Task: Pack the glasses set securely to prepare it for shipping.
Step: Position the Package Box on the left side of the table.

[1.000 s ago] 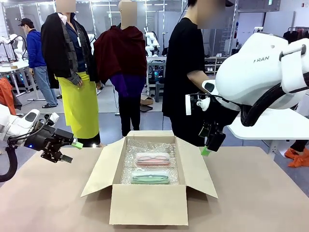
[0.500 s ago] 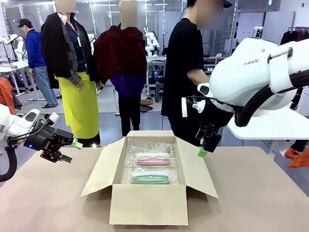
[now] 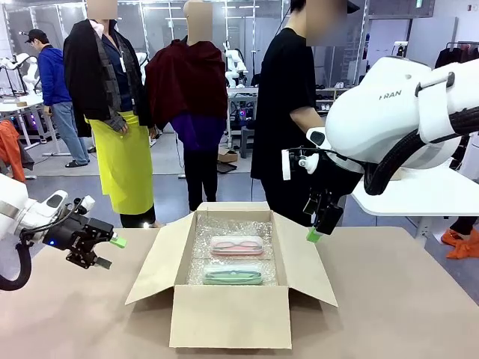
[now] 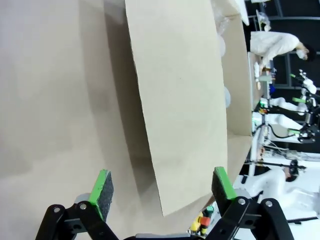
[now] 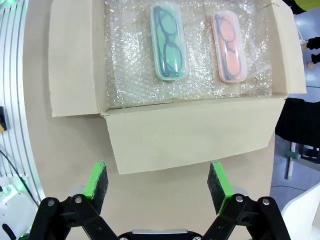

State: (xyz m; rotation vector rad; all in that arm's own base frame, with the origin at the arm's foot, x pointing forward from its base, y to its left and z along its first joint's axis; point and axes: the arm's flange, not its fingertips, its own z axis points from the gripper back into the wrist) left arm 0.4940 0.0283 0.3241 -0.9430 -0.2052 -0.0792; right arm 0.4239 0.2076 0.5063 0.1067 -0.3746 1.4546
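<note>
An open cardboard box [image 3: 230, 318] sits mid-table, lined with bubble wrap [image 3: 232, 228]. On the wrap lie the pink glasses case [image 3: 236, 244] at the back and the mint green case [image 3: 233, 275] in front; both also show from above as the pink case [image 5: 229, 46] and the green case [image 5: 169, 42]. My right gripper [image 3: 317, 232] hangs open just above the box's right flap [image 5: 192, 138], nothing between its fingers. My left gripper [image 3: 107, 252] is open and empty, low over the table left of the box's left flap [image 4: 180, 95].
A person in black [image 3: 288, 112] stands at the table's far side behind the box. All the box flaps stand spread outward. Bare tabletop [image 3: 404, 299] lies right and left of the box. Other people stand farther back.
The left gripper has sunk a little lower toward the table and moved slightly right. The right gripper shifted left toward the box flap a second ago and has since held still.
</note>
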